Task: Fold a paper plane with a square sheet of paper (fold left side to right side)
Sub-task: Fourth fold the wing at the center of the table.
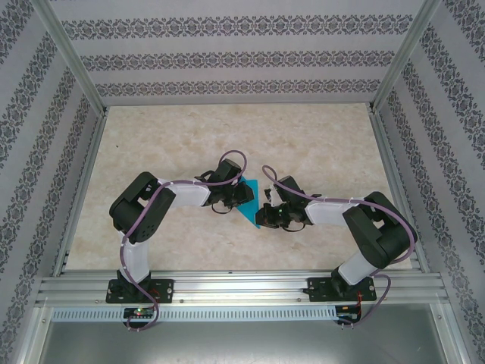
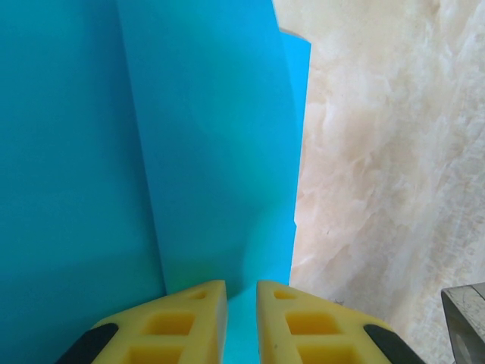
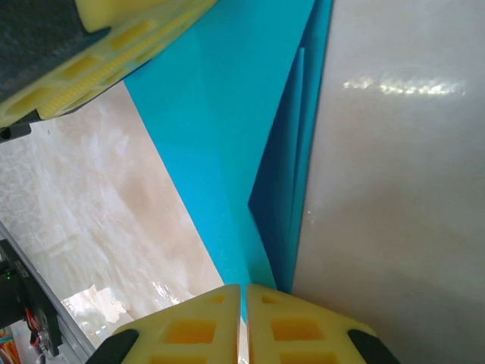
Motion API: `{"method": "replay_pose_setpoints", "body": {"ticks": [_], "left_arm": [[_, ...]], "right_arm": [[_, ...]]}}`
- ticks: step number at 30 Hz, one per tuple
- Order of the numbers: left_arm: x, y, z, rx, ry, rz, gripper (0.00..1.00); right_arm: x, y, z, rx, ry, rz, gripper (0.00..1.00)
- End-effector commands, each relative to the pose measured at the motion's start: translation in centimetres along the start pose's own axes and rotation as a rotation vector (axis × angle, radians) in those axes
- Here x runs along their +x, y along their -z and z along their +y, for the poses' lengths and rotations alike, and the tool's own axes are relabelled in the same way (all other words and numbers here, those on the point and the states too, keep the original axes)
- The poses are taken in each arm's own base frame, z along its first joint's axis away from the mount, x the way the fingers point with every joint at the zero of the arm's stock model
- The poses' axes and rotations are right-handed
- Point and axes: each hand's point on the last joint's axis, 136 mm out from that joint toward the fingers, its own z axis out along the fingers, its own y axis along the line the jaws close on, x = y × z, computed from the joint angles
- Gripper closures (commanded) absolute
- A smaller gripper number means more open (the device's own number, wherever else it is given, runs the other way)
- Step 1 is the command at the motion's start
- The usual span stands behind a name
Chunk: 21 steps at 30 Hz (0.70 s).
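At the middle of the pale marbled bench (image 1: 189,136), between both arms, we see the thin teal-blue folded paper sheet (image 1: 250,201), creased to a point. Our right claw (image 3: 243,292) is pinched tight on its edge. Our left claw (image 2: 242,292) is nearly closed, with paper layers lying under its narrow gap.

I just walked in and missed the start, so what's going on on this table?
Two robot arms are folding a teal paper in the middle of the table. It is already creased into a pointed, partly folded shape. The right gripper is shut on one edge; the left gripper is nearly closed over the paper on the other side.
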Motion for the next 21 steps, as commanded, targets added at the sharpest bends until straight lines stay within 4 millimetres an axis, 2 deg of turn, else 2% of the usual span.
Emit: {"method": "replay_pose_setpoints", "body": {"ticks": [1, 14, 21], "left_arm": [[1.7, -1.4, 3.0, -0.112, 0.018, 0.04, 0.8], [1.1, -1.1, 2.5, -0.113, 0.003, 0.032, 0.79], [-0.7, -0.5, 1.9, -0.108, -0.008, 0.002, 0.79]], "right_arm": [[1.4, -0.5, -1.3, 0.056, 0.0, 0.045, 0.88], [3.9, -0.6, -4.5, 0.21, -0.062, 0.131, 0.89], [4.9, -0.9, -5.6, 0.253, -0.085, 0.174, 0.9]]}}
